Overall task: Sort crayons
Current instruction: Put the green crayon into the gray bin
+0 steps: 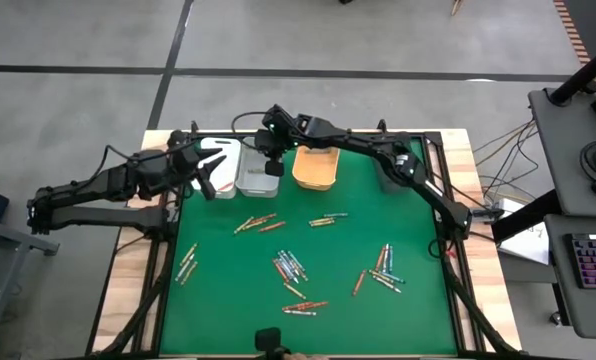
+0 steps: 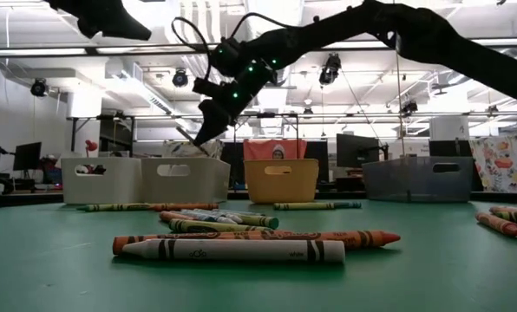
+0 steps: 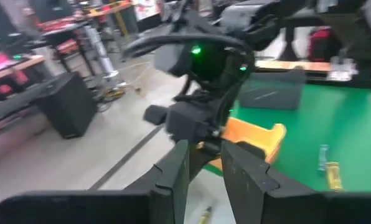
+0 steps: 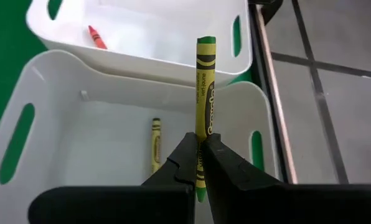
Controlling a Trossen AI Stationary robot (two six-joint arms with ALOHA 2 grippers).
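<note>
— Where is the right gripper [image 4: 200, 163]?

— Over the second smooth plastic bin [image 4: 111, 155] in the row at the table's far edge, its dark fingers pinched on a yellow-green crayon [image 4: 203, 93], a thin paper-wrapped stick held above the bin's hollow. Another yellow crayon [image 4: 155, 143] lies on that bin's floor, and a red crayon [image 4: 96, 37] lies in the white bin [image 4: 142, 28] next to it.

— The left gripper [image 3: 204, 168]?

— Raised beside the white bin, fingers parted a little, gripping nothing.

— The other bins?

— An orange bin [image 1: 316, 167] with rounded corners and a dark grey bin [image 2: 417, 179] complete the row.

— And the loose crayons [image 1: 290, 267]?

— Scattered in small clusters over the green felt-like mat [image 1: 218, 300]. In the low view a white crayon [image 2: 233, 250] lies nearest, an orange crayon [image 2: 363, 237] touching behind it.
</note>
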